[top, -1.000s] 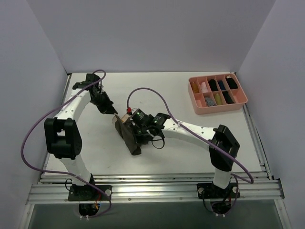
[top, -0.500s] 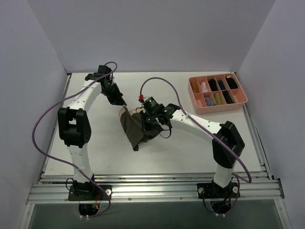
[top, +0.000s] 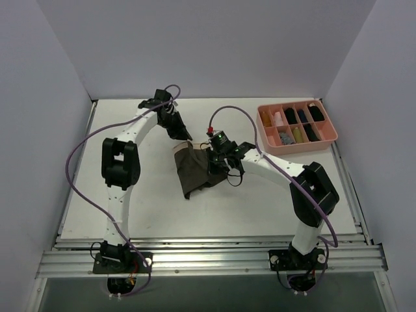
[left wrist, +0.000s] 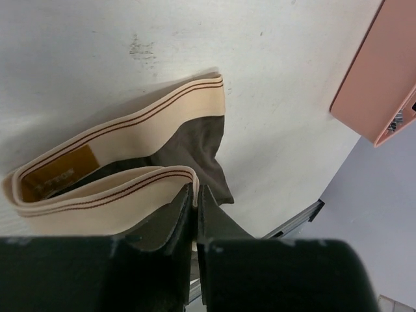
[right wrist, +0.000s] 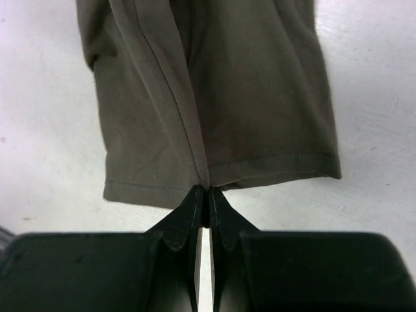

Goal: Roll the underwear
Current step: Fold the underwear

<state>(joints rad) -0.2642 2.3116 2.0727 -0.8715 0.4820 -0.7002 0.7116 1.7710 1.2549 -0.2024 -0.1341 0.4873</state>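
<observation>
The underwear [top: 194,171] is a dark olive-brown cloth with a tan striped waistband, held up between both arms near the table's middle. My left gripper [top: 186,139] is shut on the waistband [left wrist: 123,133] at its far end; the band hangs open in a loop in the left wrist view. My right gripper [top: 221,164] is shut on the hem of the olive cloth [right wrist: 214,97] at its right side; the cloth hangs spread beyond the jaws in the right wrist view.
A pink compartment tray [top: 296,127] with small dark rolled bundles stands at the back right; its corner shows in the left wrist view [left wrist: 383,78]. White walls close in the left, back and right. The table's metal front rail [top: 208,257] runs along the near edge.
Both grippers have carried the underwear to the right and farther back. They have drawn slightly closer together.
</observation>
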